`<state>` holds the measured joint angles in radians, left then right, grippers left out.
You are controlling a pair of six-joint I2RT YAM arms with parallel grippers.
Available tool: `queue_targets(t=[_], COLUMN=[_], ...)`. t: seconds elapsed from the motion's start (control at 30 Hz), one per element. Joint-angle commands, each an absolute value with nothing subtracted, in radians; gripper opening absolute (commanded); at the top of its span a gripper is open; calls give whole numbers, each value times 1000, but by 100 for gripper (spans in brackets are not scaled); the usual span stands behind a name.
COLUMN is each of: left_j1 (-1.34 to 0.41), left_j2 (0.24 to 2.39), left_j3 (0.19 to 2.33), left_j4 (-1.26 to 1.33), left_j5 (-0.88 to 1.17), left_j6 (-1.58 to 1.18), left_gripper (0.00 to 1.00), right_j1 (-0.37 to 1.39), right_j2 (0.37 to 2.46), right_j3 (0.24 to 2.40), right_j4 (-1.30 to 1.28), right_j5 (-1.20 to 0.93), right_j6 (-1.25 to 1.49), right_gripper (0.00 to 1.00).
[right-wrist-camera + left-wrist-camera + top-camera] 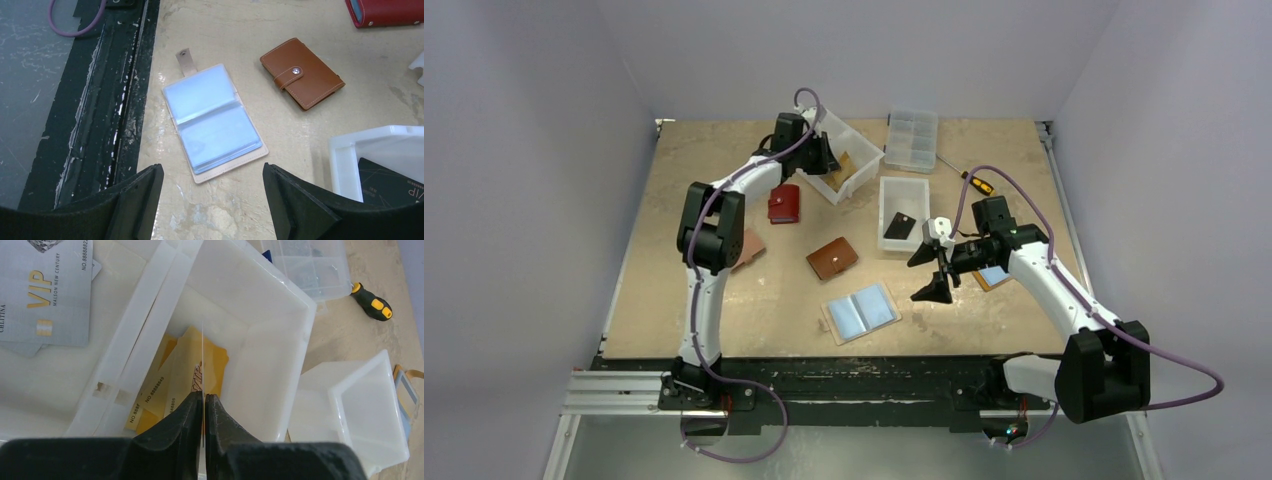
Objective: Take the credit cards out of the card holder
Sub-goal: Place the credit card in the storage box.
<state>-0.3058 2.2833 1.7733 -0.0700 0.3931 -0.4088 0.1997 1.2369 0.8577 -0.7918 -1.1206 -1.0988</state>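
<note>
The open card holder (861, 312) (212, 122) lies flat near the table's front edge, showing pale blue sleeves. My right gripper (929, 275) (211, 170) hovers open just beside it, holding nothing. My left gripper (829, 155) (204, 395) is at the back, over a white bin (856, 178) (280, 355). It is shut on a thin credit card (202, 355) seen edge-on. Yellow cards (175, 375) lie in that bin. A grey VIP card (45, 290) lies to their left. A black card (900, 225) (390, 185) rests in a second white bin (904, 190) (350, 145).
A shut brown holder (832, 258) (302, 74) and a red one (784, 203) (385, 10) lie mid-table. Another holder (992, 277) sits under the right arm. A clear compartment box (912, 138) and a yellow-black screwdriver (977, 182) (372, 302) are at the back.
</note>
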Motion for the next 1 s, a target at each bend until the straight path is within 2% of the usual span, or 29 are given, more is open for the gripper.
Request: queue_targets(t=[0.0, 0.23, 0.47, 0.67, 0.8, 0.83, 0.87, 0.9, 0.93, 0.97], left_j1=[-302, -304, -304, -302, -301, -300, -301, -301, -301, -301], left_j2=[2326, 2263, 2042, 1723, 1501, 1450, 1398, 1347, 1301, 1249], left_j3=[1880, 1902, 1786, 1486, 1251, 1196, 1143, 1097, 1046, 1003], left_j4=[-137, -171, -120, 5, 84, 86, 81, 71, 57, 44], left_j5=[379, 279, 143, 84, 16, -26, -79, -112, -147, -180], left_j6=[-418, -399, -354, -358, -426, -463, -504, -541, -587, -630], left_gripper=[18, 37, 38, 41, 57, 66, 82, 93, 98, 98], right_j1=[191, 191, 190, 190, 192, 190, 191, 191, 192, 191], right_j2=[1227, 1239, 1246, 1246, 1247, 1247, 1248, 1250, 1251, 1254], right_j3=[853, 857, 861, 858, 856, 856, 856, 856, 856, 856], right_j4=[-779, -779, -781, -797, -842, -852, -858, -862, -863, -866], right_j5=[-1161, -1166, -1170, -1152, -1137, -1141, -1143, -1144, -1146, -1147], right_j6=[-1092, -1092, -1090, -1100, -1167, -1182, -1191, -1194, -1198, -1201], right_gripper=[81, 81, 81, 81, 81, 81, 81, 81, 81, 81])
